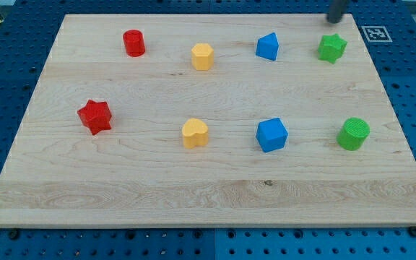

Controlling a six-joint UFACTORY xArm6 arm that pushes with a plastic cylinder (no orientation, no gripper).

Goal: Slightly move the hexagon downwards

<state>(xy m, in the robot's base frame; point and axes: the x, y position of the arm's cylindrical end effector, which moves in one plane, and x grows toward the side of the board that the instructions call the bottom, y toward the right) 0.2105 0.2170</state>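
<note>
The yellow hexagon (202, 55) sits in the upper row of the wooden board (121, 188), a little left of centre. My tip (335, 19) shows at the view's top right, just above the green star (331, 48) and far to the right of the hexagon. Only the rod's lower end is in view. The tip touches no block.
Upper row: red cylinder (133, 42), blue triangular block (268, 46), green star. Lower row: red star (94, 116), yellow heart (194, 133), blue cube (271, 134), green cylinder (353, 133). A blue pegboard (6, 87) surrounds the board; a marker tag (375, 33) lies at the top right.
</note>
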